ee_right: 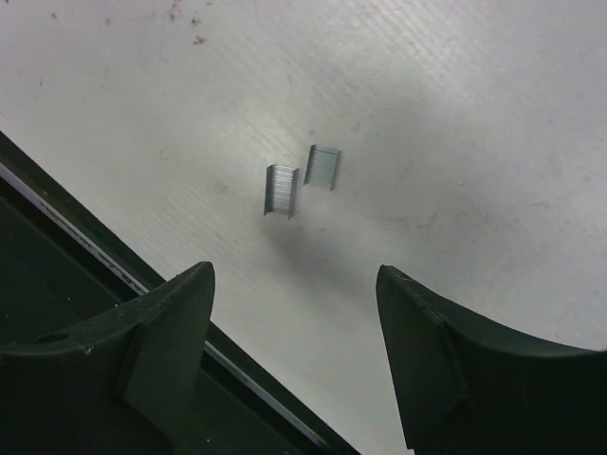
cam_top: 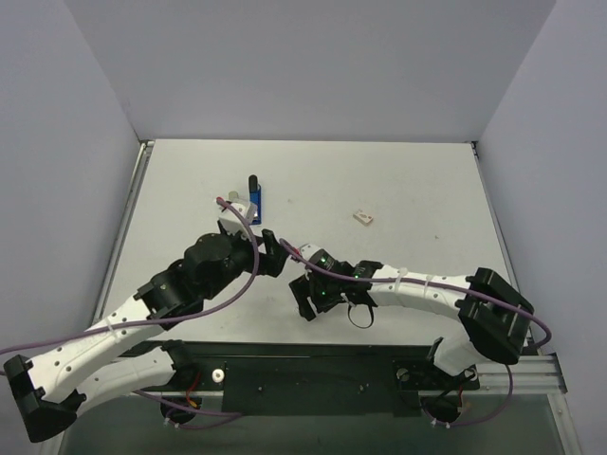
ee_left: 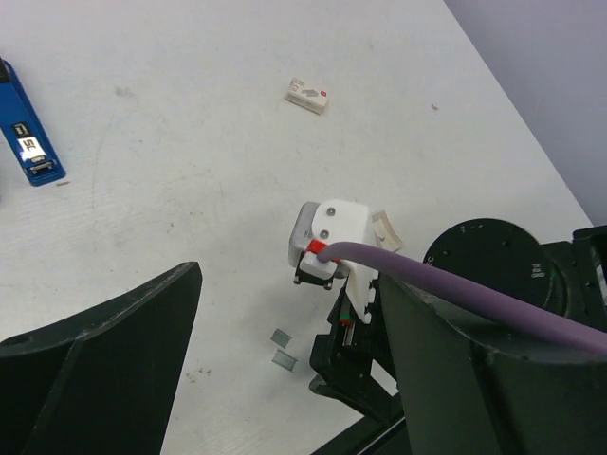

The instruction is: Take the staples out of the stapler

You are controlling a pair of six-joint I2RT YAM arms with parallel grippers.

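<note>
The blue stapler (cam_top: 254, 205) lies on the table at the back left, dark end pointing away; in the left wrist view the stapler (ee_left: 28, 133) sits at the top left. Two short strips of staples (ee_right: 282, 190) (ee_right: 322, 166) lie side by side on the table just ahead of my right gripper (ee_right: 294, 284), which is open and holds nothing. The left wrist view shows these staples (ee_left: 282, 347) beside the right gripper's black fingers (ee_left: 356, 384). My left gripper (ee_left: 289, 280) is open and empty higher up. From above, the right gripper (cam_top: 308, 301) hides the staples.
A small pale box with a red mark (cam_top: 362, 218) (ee_left: 311, 95) lies right of centre. The table's dark front rail (ee_right: 85, 237) runs close to the right gripper. The right wrist's white camera housing (ee_left: 327, 232) and purple cable (ee_left: 455, 284) cross the left wrist view.
</note>
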